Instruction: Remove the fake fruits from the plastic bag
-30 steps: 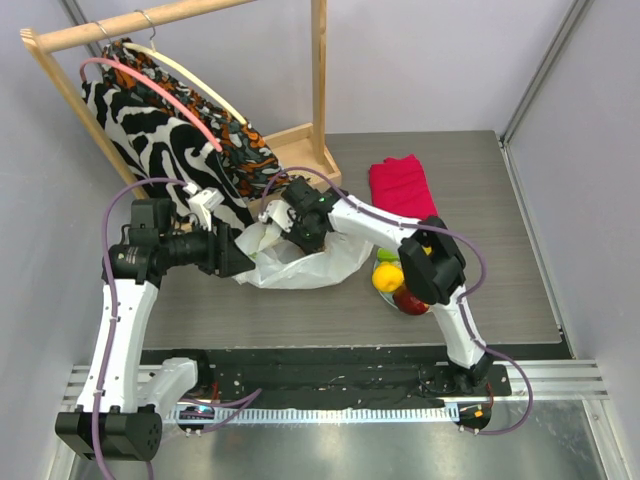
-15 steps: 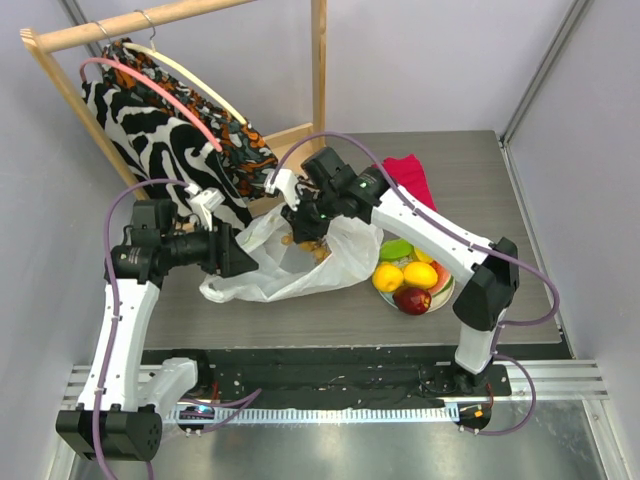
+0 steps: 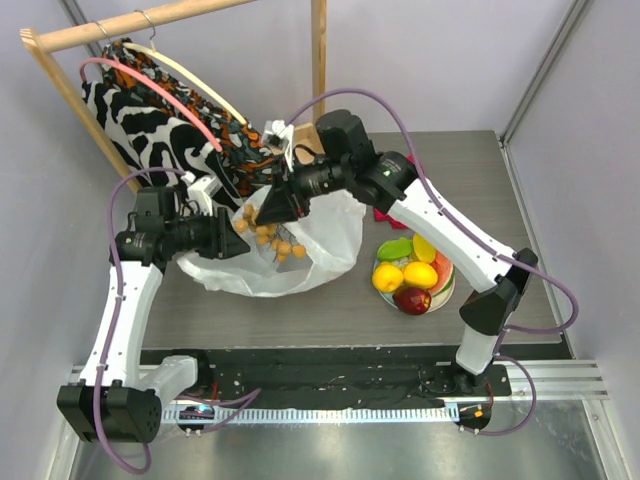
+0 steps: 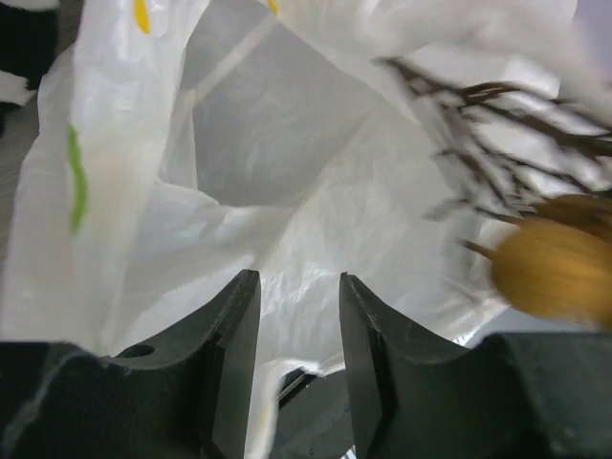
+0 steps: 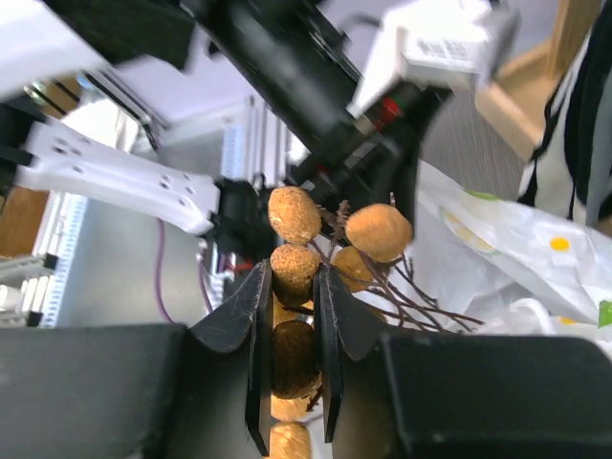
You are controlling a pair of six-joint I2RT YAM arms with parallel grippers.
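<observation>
The white plastic bag lies open on the table, with its left side under my left gripper. In the left wrist view that gripper is open, with thin bag film lying between its jaws. My right gripper is shut on the brownish grape-like cluster and holds it above the bag's mouth. The right wrist view shows the gripper pinching one ball of the cluster. Two yellow lemons, a dark red apple, a green piece and an orange-red piece sit on a plate.
A wooden clothes rack with a zebra-print garment stands at the back left, close behind both grippers. A folded red cloth lies at the back right, behind the plate.
My right gripper has risen out of the bag, up and to the left, with the cluster in it. The bag has been pulled up and spread to the left. The left gripper has barely moved.
</observation>
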